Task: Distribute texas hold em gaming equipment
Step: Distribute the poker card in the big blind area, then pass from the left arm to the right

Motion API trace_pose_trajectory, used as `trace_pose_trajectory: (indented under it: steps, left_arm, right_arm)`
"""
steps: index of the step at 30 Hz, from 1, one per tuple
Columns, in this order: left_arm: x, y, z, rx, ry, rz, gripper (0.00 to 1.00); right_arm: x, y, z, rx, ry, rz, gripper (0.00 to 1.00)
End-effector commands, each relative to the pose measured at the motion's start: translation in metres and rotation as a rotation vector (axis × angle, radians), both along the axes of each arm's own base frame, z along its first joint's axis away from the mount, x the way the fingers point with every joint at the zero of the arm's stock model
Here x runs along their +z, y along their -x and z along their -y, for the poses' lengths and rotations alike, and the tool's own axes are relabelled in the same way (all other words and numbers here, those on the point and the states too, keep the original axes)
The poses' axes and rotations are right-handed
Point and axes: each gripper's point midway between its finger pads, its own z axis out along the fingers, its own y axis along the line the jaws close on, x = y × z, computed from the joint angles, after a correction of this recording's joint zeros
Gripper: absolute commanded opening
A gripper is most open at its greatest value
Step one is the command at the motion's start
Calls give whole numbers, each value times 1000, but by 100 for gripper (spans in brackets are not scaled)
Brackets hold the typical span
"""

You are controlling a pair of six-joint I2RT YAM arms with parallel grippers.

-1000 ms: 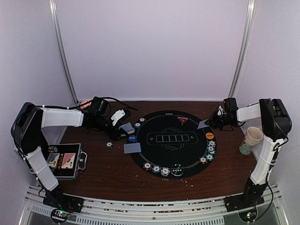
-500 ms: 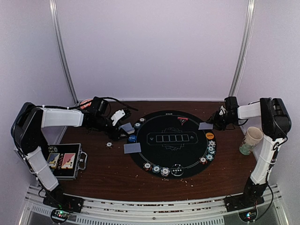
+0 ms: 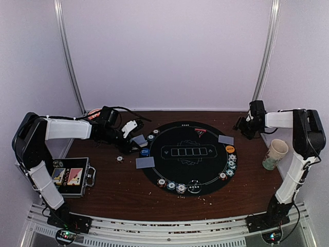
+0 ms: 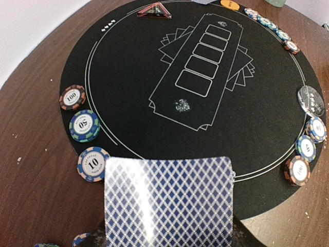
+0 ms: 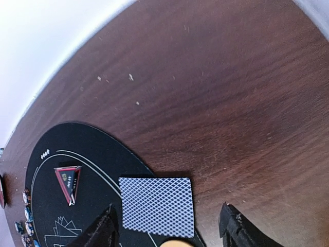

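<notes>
My left gripper holds a grey-blue-backed playing card at the left rim of the round black mat; the card hides its fingers. One card lies across the mat's left rim. Another card lies flat across the mat's right rim. My right gripper stands open just behind that card, touching nothing. Striped chips line the mat's edge. An orange button, a red-triangle button, a blue button and a silvery button sit on the mat.
A black case with two card packs lies open at the near left. A red bowl shows behind the left arm. A paper cup stands at the right edge, beside the right arm. Crumbs dot the wooden table.
My right gripper has opened and let go of its card, which now lies on the mat's right rim. The gripper has drawn back to the right. The left arm has not moved.
</notes>
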Motion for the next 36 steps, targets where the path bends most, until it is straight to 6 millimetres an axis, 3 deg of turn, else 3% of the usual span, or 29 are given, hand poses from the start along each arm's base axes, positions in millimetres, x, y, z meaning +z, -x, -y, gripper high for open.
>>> trace_pose_trajectory:
  steps: [1,5,10,14,19,26,36]
  left_arm:
    - [6,-2,8,-30,20,26,59]
    - [7,-4,7,-19,16,29,59]
    - [8,-4,6,-10,17,27,59]
    - [11,3,10,-39,19,39,59]
    - [14,17,18,-98,12,66,59]
    - [20,40,30,-195,34,92,59]
    - [27,68,39,-303,55,131,59]
  right_arm:
    - [55,6,3,-48,52,156,71]
    - [86,19,-48,75,-51,255,74]
    - [106,42,-142,287,-198,310,74]
    - [111,65,-220,454,-288,311,74]
    - [106,95,-298,599,-393,289,74]
    - [90,124,-371,715,-448,247,74]
    - [65,140,-428,781,-481,190,75]
